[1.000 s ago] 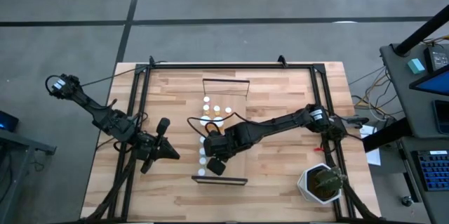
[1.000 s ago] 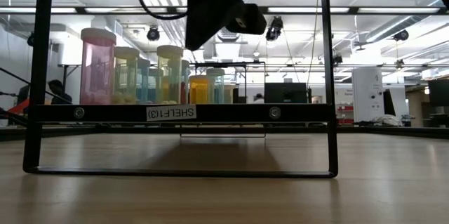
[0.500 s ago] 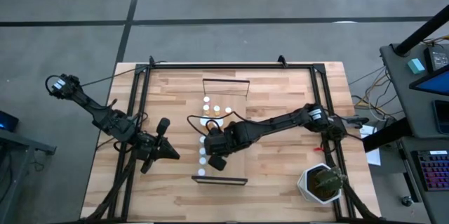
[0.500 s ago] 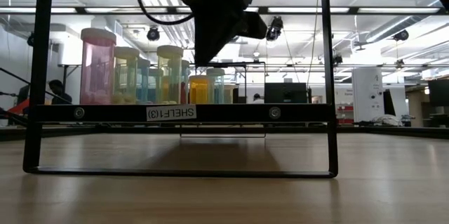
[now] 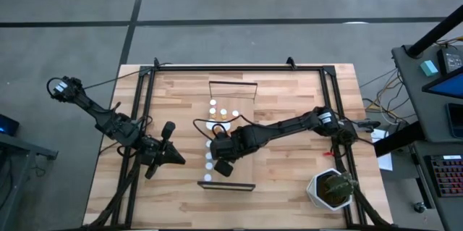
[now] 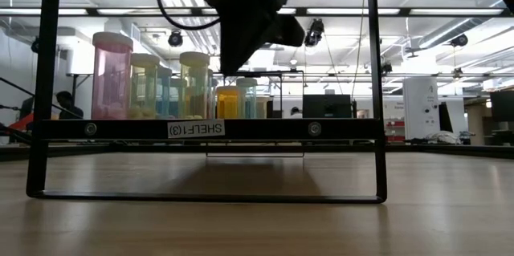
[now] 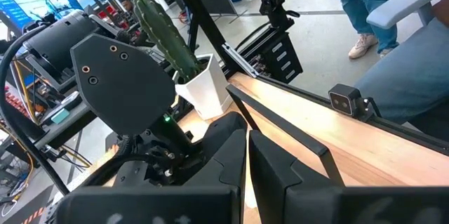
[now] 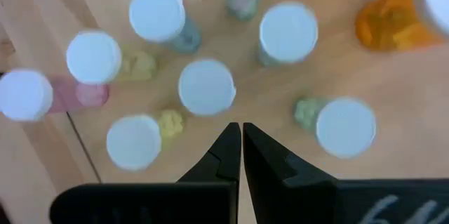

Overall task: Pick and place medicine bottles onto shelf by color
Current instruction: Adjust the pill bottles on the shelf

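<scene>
Here the right hand (image 8: 241, 134) is closed, empty, hanging above the bottles (image 8: 206, 87) standing on the shelf (image 5: 242, 169). The left hand (image 5: 168, 127), also closed, waits well apart.

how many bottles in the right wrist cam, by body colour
orange bottles: 2, one cut off at the edge
yellow bottles: 2
pink bottle: 1
green or teal bottles: 4
bottle with body hidden under its cap: 1
total: 10
</scene>
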Robot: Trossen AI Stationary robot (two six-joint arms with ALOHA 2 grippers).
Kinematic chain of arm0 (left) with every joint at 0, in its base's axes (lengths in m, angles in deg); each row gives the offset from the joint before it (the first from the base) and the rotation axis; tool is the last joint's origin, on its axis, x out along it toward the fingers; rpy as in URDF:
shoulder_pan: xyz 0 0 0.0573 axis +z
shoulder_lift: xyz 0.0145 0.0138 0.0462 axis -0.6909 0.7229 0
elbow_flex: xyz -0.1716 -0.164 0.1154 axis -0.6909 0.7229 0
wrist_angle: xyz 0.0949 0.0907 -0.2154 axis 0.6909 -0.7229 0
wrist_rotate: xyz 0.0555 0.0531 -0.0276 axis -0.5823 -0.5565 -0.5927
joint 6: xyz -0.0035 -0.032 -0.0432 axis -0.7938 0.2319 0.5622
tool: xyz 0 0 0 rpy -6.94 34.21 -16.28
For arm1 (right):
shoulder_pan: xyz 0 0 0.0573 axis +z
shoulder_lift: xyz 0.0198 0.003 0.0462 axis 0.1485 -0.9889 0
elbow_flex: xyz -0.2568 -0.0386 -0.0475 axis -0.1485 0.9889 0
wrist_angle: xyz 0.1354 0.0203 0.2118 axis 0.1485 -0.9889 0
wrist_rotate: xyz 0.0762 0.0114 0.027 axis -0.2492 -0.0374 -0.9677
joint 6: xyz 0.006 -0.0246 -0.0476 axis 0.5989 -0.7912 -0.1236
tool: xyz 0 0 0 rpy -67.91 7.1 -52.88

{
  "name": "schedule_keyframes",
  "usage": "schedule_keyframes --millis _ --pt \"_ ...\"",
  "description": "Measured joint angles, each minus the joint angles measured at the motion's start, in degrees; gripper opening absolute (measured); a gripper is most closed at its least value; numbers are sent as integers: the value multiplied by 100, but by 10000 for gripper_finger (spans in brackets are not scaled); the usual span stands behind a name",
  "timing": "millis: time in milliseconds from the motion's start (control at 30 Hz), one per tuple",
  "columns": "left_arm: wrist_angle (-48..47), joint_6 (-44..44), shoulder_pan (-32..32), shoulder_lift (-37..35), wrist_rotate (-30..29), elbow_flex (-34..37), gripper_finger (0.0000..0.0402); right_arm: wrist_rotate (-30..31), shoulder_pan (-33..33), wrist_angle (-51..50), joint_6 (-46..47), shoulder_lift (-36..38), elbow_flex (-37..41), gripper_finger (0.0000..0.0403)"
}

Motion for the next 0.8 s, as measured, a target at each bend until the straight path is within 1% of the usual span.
schedule_keyframes --millis 67,167,200,467,800 --pt "0 0 -1 0 0 0 2 -262 0 -47 110 9 0 9" --pt "1 0 -1 -1 0 0 2 -827 14 5 212 -10 0 9" --pt "-2 -1 -2 -2 0 0 2 -904 23 21 213 -18 0 9" --pt "-5 0 0 -7 0 -4 2 -1018 22 379 35 -113 11 9" --pt "-2 0 -2 0 0 -4 2 -1090 14 526 48 -120 13 9"
